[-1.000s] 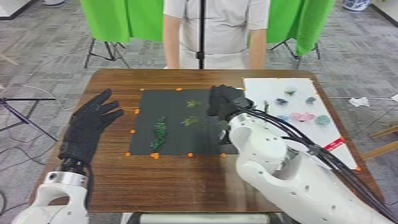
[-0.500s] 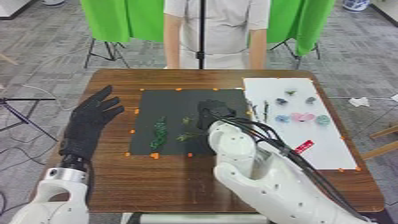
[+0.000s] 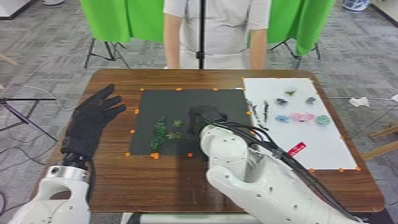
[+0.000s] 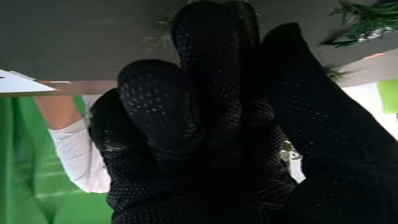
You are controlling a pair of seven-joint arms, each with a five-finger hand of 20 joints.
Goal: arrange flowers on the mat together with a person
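In the head view my right hand (image 3: pixel 206 114) is over the middle of the black mat (image 3: pixel 164 102), curled round a thin light-green sprig (image 3: pixel 176 123) whose leafy ends stick out on its left. Left of those ends a dark green sprig (image 3: pixel 160 132) lies lengthwise on the mat. In the right wrist view the glove of my right hand (image 4: pixel 213 115) has thumb and fingers together, hiding the stem; fine leaves of the light sprig (image 4: pixel 336 73) show beside the thumb, and the dark green sprig (image 4: pixel 369 22) lies beyond. My left hand (image 3: pixel 87 120) stays open left of the mat.
A white sheet (image 3: pixel 306 142) on the right carries a pink flower (image 3: pixel 303 117), a blue flower (image 3: pixel 282 119), several other small blooms, thin dark sprigs (image 3: pixel 266 110) and a red label (image 3: pixel 298 148). Orange tape marks edge both mats.
My right hand has moved left and nearer over the black mat, and the light sprig has shifted with it, closer to the dark green one. The left hand has barely moved.
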